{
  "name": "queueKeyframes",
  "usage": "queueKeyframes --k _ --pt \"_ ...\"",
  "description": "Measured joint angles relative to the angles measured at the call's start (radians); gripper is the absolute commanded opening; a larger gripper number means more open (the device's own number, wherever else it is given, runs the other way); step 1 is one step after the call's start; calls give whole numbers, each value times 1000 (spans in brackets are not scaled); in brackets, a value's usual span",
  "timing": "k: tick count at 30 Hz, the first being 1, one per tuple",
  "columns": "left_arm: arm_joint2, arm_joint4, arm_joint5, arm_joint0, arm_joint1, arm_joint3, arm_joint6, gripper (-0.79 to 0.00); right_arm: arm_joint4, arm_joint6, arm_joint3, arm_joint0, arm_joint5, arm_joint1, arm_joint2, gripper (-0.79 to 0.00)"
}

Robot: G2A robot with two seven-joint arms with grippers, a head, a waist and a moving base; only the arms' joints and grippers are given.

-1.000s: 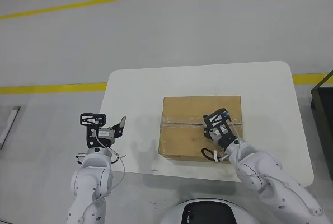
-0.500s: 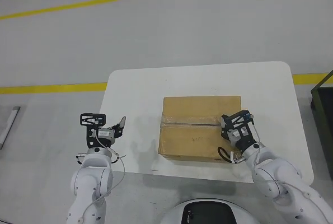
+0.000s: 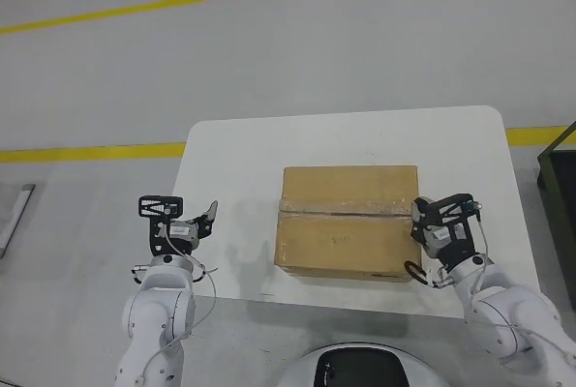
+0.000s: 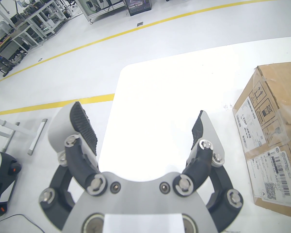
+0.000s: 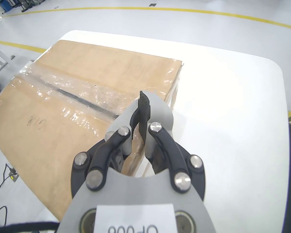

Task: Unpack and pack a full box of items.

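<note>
A closed cardboard box (image 3: 346,221) lies in the middle of the white table (image 3: 258,155), and clear tape covers its top seam (image 5: 70,93). My right gripper (image 3: 442,209) is at the box's right end, over the end of that seam. Its fingers (image 5: 142,109) are pressed together with nothing visible between them. My left gripper (image 3: 185,209) hangs over the table's left edge, well apart from the box, with its ribbed pads (image 4: 83,124) spread wide. The left wrist view shows the box's labelled side (image 4: 264,134).
A dark green frame (image 3: 570,218) stands on the floor just past the table's right edge. Bare tabletop lies left of, behind and right of the box. A black cable (image 5: 4,180) trails on the floor by the box's near side.
My right gripper, still shut, has slid rightwards along the taped seam from the box's middle to its right end. The left arm has not moved.
</note>
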Motion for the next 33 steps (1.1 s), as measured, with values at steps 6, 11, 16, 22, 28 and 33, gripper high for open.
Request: queueKeyframes --k 6,11,16,22,28,33 --pt "30 -17 -24 10 -3 -15 60 0 71 -58 -77 -47 -5 3 115 -785" --pt "85 -51 -74 24 -7 -47 136 0 54 -111 -133 -122 -27 9 245 -785" --pt "125 -42 -140 58 -7 -63 233 0 84 -181 -159 -252 -67 9 387 -785" --pt "134 -37 -169 90 -5 -74 227 0 141 -253 -144 -385 -150 4 485 0" --pt "133 -42 -141 102 -6 -86 182 0 148 -259 -143 -399 -169 4 491 -606" --pt "133 -42 -141 101 -6 -86 183 0 148 -259 -143 -399 -169 4 491 -287"
